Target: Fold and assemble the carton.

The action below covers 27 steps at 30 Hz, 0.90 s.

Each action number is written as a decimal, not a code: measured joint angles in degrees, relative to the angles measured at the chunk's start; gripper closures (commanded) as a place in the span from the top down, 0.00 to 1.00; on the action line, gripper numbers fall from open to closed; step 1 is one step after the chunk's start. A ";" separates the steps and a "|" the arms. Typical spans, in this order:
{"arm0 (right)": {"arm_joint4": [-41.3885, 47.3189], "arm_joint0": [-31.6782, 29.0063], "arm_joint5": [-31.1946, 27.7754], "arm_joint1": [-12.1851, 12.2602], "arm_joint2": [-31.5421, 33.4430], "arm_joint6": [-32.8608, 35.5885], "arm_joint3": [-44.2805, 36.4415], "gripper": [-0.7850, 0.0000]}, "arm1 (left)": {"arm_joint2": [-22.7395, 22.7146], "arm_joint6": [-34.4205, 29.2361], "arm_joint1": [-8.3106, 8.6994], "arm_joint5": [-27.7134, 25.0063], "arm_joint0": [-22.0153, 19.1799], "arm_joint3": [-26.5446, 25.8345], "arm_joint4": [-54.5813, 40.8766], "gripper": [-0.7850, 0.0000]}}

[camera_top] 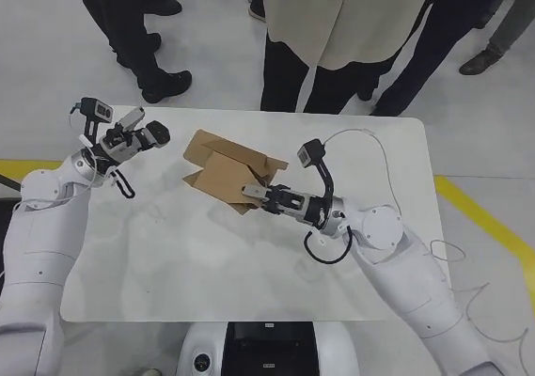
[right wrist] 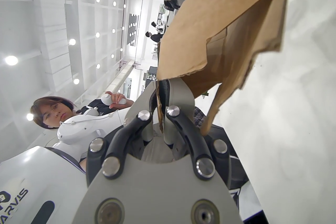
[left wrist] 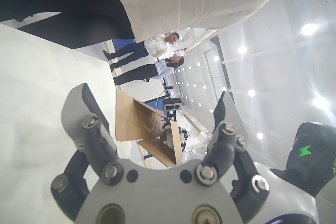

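We see a smooth white worktop (camera_top: 248, 273) with rounded corners. Held up in the air above it is the carton (camera_top: 218, 171), plain brown corrugated cardboard. It is half folded, its panels angled and one jagged flap hanging loose. The right pincer (right wrist: 162, 89) is clamped on the thin edge of one panel. The left pincer (left wrist: 153, 95) stands wide by the far left corner, well apart from the carton. The carton's inside is shadowed, and we cannot make out its lower flaps.
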 measured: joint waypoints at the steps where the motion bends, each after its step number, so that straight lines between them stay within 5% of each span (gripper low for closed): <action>1: 0.01 0.19 0.20 0.01 -0.01 0.54 0.18 0.00 | -0.24 -0.99 0.14 0.28 0.18 -0.69 0.33 1.00; 8: 2.29 1.93 1.17 -0.16 -0.45 4.45 2.02 0.00 | -0.46 -11.82 1.01 6.91 1.33 -6.01 0.19 1.00; 17: 8.18 4.71 1.95 -0.67 -0.80 9.09 5.83 0.00 | 0.47 -21.40 1.37 13.79 0.07 -6.76 -4.14 1.00; 27: 8.42 4.96 1.80 -0.71 -0.64 8.92 6.21 0.00 | 0.56 -21.98 1.39 14.31 -0.19 -6.59 -4.42 1.00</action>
